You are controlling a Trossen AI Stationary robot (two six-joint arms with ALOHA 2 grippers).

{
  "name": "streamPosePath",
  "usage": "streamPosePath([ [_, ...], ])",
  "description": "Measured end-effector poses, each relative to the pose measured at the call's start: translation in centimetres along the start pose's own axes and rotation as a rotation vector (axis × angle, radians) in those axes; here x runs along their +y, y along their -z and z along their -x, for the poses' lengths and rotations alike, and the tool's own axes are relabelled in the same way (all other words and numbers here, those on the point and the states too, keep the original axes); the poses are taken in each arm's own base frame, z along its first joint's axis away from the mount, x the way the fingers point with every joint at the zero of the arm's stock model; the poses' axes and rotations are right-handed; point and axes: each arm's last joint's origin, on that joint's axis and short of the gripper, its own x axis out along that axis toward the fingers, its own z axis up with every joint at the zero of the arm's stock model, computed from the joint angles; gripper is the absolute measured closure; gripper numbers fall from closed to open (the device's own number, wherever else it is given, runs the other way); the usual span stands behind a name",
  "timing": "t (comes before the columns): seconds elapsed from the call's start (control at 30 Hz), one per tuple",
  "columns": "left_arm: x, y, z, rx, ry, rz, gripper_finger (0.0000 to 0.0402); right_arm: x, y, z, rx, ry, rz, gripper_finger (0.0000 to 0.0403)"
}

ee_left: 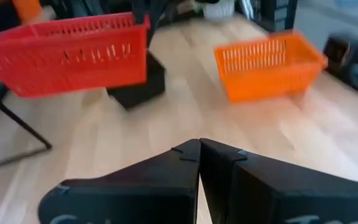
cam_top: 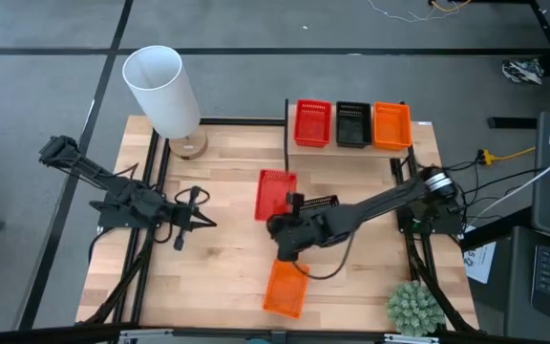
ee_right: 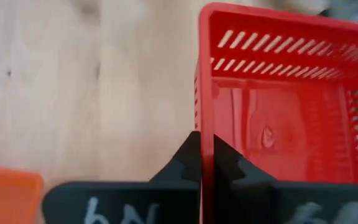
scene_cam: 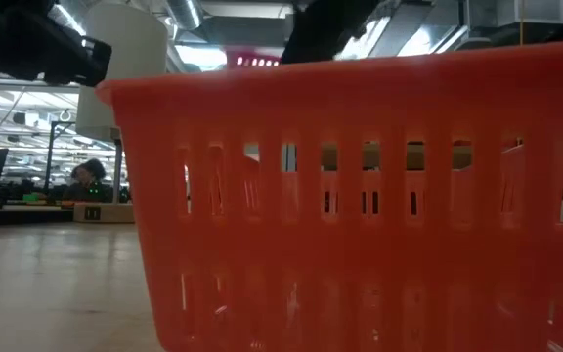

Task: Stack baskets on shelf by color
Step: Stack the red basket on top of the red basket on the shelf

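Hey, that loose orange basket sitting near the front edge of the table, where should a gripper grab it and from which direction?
Grip the orange basket by one thin wall at the rim, coming straight down from above. It sits upright and open-topped on the table, apart from other things, so one finger can go inside and one outside, as the right gripper holds the red basket. A long wall probably gives more room.
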Motion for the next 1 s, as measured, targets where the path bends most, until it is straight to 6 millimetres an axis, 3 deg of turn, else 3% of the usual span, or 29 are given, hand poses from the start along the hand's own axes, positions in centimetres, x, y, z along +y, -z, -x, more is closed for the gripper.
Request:
streamPosePath([
  [0.27, 1.0, 2.6, 0.2, -0.144, -0.108, 0.026, 0.0402, -5.1, -0.8, 6.7, -0.067, 0.265, 0.116, 0.0402],
  [0.4, 1.7, 3.6, 0.2, -0.167, -0.168, 0.053, 0.0402, -9.3, -1.2, 8.2, -0.066, 0.325, 0.164, 0.0403],
  [0.73, 2.9, 5.1, 0.1, -0.130, -0.282, 0.087, 0.0402, -23.4, 0.7, 6.3, -0.009, 0.108, 0.087, 0.0403],
  [0.87, 3.4, 4.9, 0.1, -0.155, -0.267, 0.071, 0.0402, -26.4, 2.4, 5.6, 0.033, 0.011, 0.019, 0.0403],
  [1.0, 3.5, 4.8, 0.1, -0.186, -0.191, 0.090, 0.0402, -27.4, 3.7, 5.2, 0.103, -0.034, -0.011, 0.0403],
])
